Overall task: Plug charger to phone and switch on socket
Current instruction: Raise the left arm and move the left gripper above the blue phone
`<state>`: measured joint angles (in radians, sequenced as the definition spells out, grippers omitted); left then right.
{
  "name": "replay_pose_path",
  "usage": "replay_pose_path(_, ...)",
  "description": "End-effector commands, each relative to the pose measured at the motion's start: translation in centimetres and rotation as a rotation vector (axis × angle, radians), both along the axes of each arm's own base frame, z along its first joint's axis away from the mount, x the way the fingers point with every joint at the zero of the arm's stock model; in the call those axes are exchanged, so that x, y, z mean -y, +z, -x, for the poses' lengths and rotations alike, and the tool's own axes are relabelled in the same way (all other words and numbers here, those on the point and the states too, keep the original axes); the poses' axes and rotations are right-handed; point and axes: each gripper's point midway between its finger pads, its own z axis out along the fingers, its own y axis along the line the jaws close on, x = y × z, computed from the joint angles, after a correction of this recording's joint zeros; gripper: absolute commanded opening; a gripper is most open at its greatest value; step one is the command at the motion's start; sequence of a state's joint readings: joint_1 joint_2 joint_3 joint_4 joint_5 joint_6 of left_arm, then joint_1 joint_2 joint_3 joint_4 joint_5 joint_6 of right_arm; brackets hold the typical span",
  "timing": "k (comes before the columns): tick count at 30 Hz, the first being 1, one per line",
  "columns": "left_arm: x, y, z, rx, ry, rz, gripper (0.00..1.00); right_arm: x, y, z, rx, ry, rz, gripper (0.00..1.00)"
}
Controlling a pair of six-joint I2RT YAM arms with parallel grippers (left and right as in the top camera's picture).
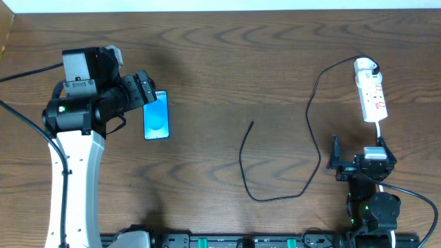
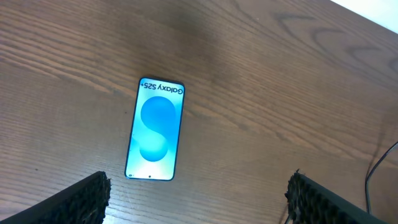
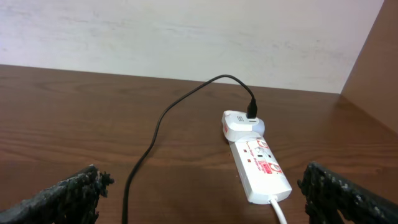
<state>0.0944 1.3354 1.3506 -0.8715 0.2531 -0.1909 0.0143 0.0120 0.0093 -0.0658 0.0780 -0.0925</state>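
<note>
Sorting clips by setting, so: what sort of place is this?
Likely an indoor robotics lab or test bench: a dark wood-grain table against a plain white wall, a white robot arm at its edge, and a blue-screened black smartphone, thin black charger cable and white power strip laid out.
</note>
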Motion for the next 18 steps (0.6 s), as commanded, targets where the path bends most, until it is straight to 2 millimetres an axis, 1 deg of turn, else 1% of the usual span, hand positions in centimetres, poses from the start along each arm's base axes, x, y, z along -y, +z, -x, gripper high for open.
replay_pose_path(1, 0.4, 0.6, -0.4, 0.014, -0.002, 0.005, 0.91, 0.0, -0.1, 0.0, 0.001, 0.001, 0.013, 0.99)
replay_pose_path(5, 0.7, 0.5, -0.9, 0.005, -0.011, 0.006, 0.9, 0.0, -0.1, 0.0, 0.001, 0.001, 0.013, 0.99)
replay_pose_path(9, 0.6, 0.0, -2.0, -0.037, -0.013, 0.011, 0.9, 0.0, -0.1, 0.0, 0.001, 0.001, 0.013, 0.99)
replay_pose_path(13, 0.5, -0.8, -3.3, -0.111, -0.025, 0.007, 0.91, 0.0, -0.1, 0.0, 0.001, 0.001, 0.013, 0.99)
replay_pose_path(18, -0.4, -2.2, -5.0, -0.176, -0.01, -0.043, 0.9, 0.0, -0.1, 0.0, 0.001, 0.001, 0.013, 0.99)
